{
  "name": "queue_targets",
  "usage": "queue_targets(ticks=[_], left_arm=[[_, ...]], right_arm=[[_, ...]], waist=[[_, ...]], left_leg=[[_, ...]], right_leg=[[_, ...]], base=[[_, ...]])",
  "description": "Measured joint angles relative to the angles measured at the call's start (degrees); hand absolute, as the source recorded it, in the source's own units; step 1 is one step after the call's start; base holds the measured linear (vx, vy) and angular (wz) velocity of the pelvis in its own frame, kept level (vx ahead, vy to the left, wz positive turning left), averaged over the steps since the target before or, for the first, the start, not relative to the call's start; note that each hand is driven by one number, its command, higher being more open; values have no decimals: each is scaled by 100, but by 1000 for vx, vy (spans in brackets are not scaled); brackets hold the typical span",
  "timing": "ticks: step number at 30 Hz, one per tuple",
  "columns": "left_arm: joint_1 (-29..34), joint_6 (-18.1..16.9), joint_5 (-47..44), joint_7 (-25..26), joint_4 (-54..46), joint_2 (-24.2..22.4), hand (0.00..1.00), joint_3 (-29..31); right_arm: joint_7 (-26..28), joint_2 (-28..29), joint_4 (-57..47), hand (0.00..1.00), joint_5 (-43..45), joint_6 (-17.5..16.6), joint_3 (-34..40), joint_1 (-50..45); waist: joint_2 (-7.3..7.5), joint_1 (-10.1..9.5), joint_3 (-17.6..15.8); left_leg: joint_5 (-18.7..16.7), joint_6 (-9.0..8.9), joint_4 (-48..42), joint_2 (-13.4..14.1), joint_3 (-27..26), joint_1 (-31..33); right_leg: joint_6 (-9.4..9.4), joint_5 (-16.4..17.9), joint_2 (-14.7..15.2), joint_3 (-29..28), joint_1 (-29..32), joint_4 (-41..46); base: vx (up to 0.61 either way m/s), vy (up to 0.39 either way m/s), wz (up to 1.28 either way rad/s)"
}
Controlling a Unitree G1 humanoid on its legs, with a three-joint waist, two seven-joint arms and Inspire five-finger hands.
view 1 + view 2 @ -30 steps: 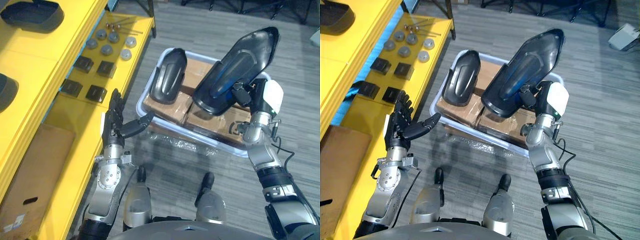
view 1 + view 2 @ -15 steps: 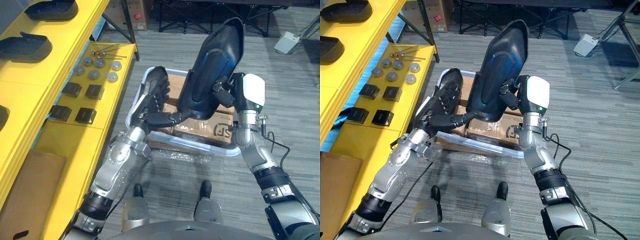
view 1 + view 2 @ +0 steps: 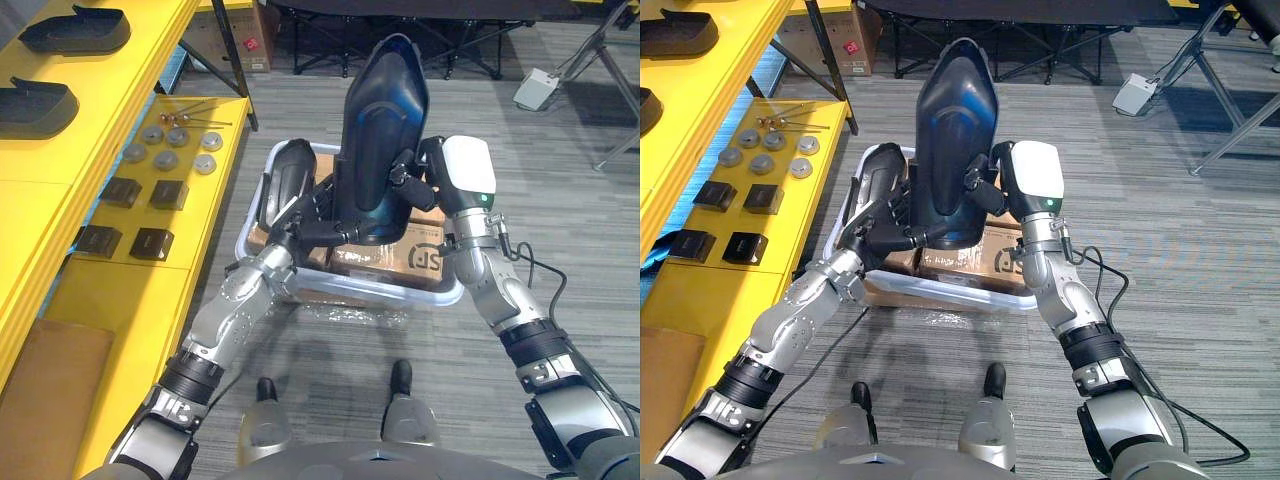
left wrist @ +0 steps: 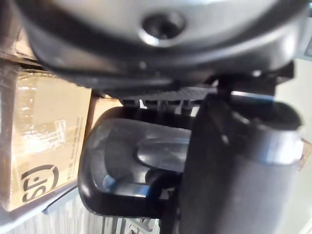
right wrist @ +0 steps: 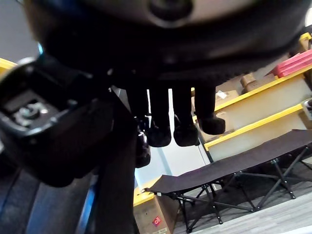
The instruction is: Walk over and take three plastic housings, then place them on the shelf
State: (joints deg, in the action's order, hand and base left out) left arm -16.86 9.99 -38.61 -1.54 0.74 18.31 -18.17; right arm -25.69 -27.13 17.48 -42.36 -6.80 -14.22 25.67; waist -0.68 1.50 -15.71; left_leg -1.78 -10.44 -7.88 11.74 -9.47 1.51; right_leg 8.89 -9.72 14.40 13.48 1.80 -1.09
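Observation:
My right hand (image 3: 425,180), with the white cover on its back, is shut on a large black plastic housing (image 3: 385,130) and holds it upright above the bin; its curled fingers (image 5: 173,122) show in the right wrist view. Reaching in from the left, my left hand (image 3: 305,215) is open, with its thumb touching the lower edge of that housing (image 4: 122,161). A second black housing (image 3: 282,180) leans in the left end of the white bin (image 3: 400,293). Two more housings (image 3: 78,28) (image 3: 35,95) lie on the yellow shelf (image 3: 40,150).
The bin stands on the grey floor and holds wrapped cardboard boxes (image 3: 420,250). The shelf's lower level (image 3: 120,270) carries small black blocks (image 3: 150,242) and grey discs (image 3: 165,160). A flat cardboard box (image 3: 40,400) lies lower on the shelf. Folding frames (image 3: 1040,50) stand behind the bin.
The camera has shifted. My right hand has swung the housing upright and towards the left. My left hand has risen from beside the shelf to the housing's lower edge.

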Motion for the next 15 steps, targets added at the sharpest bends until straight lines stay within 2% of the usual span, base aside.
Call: queue_targets(ticks=[5,9,10,12,15], left_arm=[[-174,-1,-2,240,88,-10,100,26],[-176,-128,-46,809,104,-155,100,72],[-176,-206,-162,949,105,-218,0,115],[-176,-492,-255,1240,105,-318,0,211],[-174,-633,-270,1372,105,-400,0,244]], right_arm=[[4,34,-2,0,2,-238,-200,-1],[36,80,-26,0,7,-453,-325,-62],[39,126,-34,0,7,-497,-328,-118],[42,296,-110,0,18,-518,-326,-380],[40,502,-240,0,112,-509,-256,-664]], waist=[[2,-1,1],[24,1,6],[43,-1,14],[118,-1,55],[191,-6,97]], left_leg=[[-3,1,0,-1,4,5],[-9,0,0,-1,4,8],[-10,0,0,-1,5,9],[-17,1,0,-1,4,11],[-26,4,-1,-2,-1,9]], right_leg=[[0,0,0,3,-1,-1],[0,0,-1,4,-2,-6],[0,0,-1,4,-2,-8],[0,1,-2,4,-4,-12],[-1,2,-2,2,-5,-15]], base=[[0,0,0],[0,0,0],[0,0,0],[0,0,0],[0,0,0]])
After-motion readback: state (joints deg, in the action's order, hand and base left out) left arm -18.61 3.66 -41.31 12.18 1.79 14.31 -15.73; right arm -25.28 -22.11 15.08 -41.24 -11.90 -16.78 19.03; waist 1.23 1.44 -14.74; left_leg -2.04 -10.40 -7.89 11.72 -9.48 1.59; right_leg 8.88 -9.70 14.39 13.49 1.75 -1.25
